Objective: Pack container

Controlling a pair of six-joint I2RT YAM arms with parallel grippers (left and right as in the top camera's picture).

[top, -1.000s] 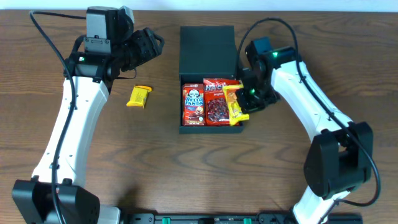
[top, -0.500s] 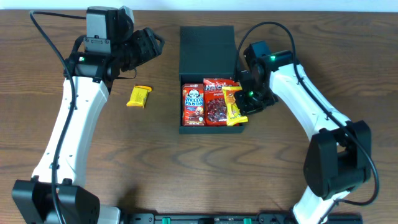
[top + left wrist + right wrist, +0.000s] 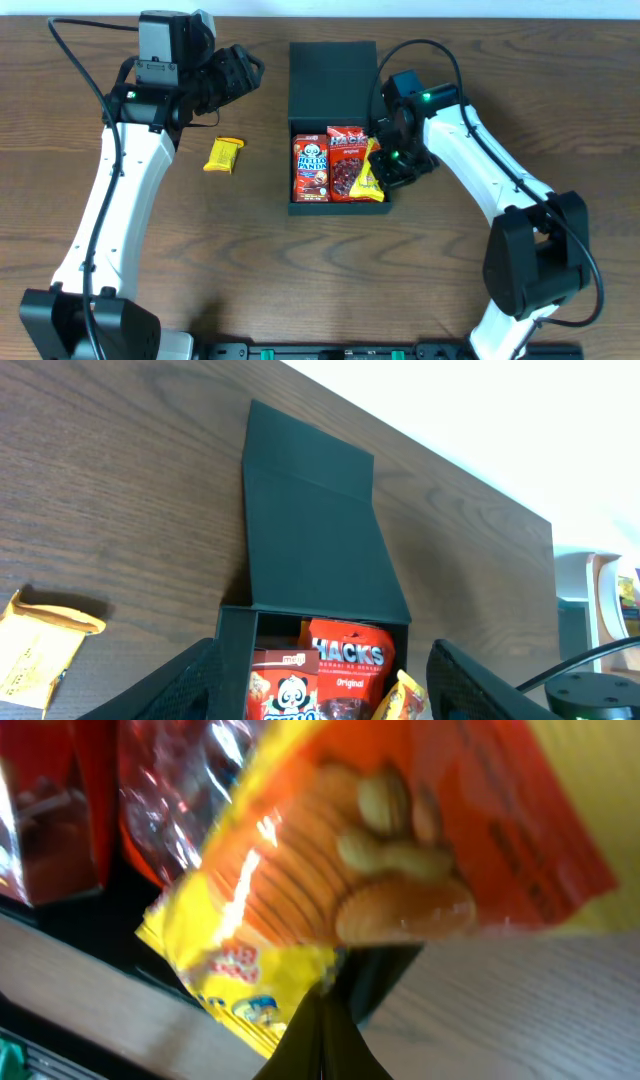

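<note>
Right end effector (image 3: 390, 163) clamped on yellow packet (image 3: 367, 178) (label blurred), hiding container (image 3: 338, 207) right wall; left end effector (image 3: 243, 72) apart.

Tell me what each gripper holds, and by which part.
Right gripper pinches the yellow snack packet by its right-hand edge, over the container. Left gripper is open and holds nothing.

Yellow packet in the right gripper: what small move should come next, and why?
Probably lower it flat and release. The right gripper is shut on the yellow packet, which hangs tilted at the right side of the container, overlapping the red Hacks packet and not yet lying inside.
</note>
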